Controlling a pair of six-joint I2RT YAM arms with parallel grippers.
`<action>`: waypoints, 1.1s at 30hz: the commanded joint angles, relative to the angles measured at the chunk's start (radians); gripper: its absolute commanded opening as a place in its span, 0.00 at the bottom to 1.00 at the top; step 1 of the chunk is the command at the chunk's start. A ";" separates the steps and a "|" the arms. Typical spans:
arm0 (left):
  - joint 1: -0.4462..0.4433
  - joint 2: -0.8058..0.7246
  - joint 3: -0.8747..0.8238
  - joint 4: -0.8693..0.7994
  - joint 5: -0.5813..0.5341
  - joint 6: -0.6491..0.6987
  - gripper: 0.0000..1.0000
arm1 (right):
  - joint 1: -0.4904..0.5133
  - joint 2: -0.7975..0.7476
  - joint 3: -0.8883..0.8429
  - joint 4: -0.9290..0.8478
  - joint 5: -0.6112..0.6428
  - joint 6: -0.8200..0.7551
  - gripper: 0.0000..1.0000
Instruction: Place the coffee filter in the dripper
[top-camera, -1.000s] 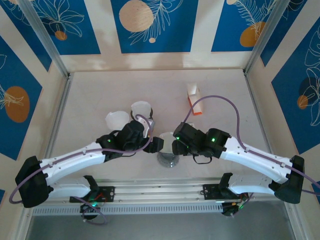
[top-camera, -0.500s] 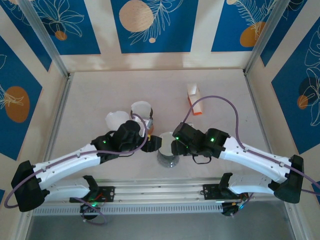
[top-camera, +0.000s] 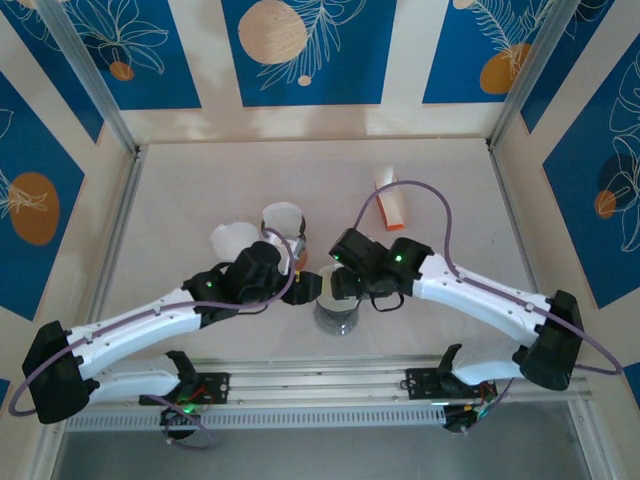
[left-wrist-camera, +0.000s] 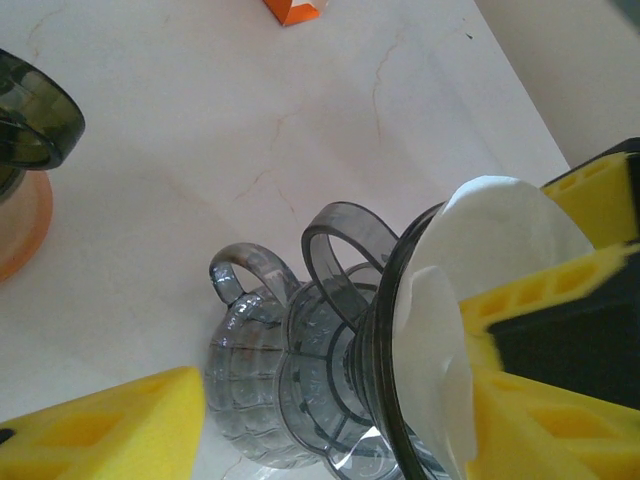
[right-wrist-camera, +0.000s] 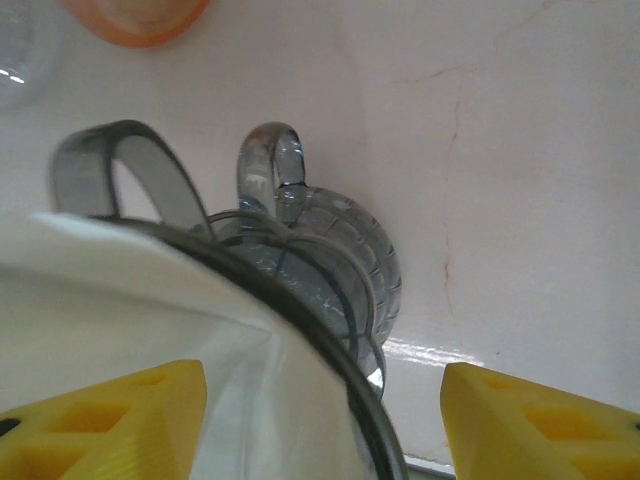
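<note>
A smoky grey dripper (left-wrist-camera: 400, 330) sits on a ribbed glass server (left-wrist-camera: 245, 380) near the table's front middle (top-camera: 337, 312). The white coffee filter (left-wrist-camera: 500, 250) lies inside the dripper's cone, pressed against its wall (right-wrist-camera: 130, 320). My left gripper (left-wrist-camera: 330, 430) is open and reaches in from the left (top-camera: 308, 288). One yellow finger (left-wrist-camera: 110, 430) hangs clear of the glass and the other is by the filter's edge. My right gripper (right-wrist-camera: 320, 420) is open and straddles the dripper's rim (top-camera: 335, 283), with one finger (right-wrist-camera: 110, 420) over the filter and one outside.
Two white paper cones (top-camera: 235, 240) (top-camera: 283, 218) stand behind my left gripper, next to a dark ring on an orange base (left-wrist-camera: 25, 150). An orange and white box (top-camera: 390, 205) lies at the back right. A metal rail runs along the table's near edge.
The right arm swung left and forward over the dripper and its jaws widened. The left gripper's jaws narrowed a little and its arm shifted slightly.
</note>
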 joint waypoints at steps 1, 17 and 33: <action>0.012 -0.006 -0.018 -0.010 -0.003 -0.002 0.66 | -0.005 0.041 0.017 -0.038 -0.030 -0.032 0.64; 0.017 -0.019 -0.034 0.017 0.012 -0.019 0.73 | -0.018 0.145 0.016 -0.027 -0.014 -0.055 0.64; 0.018 -0.036 -0.054 0.053 0.023 -0.026 0.81 | -0.015 0.145 0.005 -0.013 -0.012 -0.046 0.64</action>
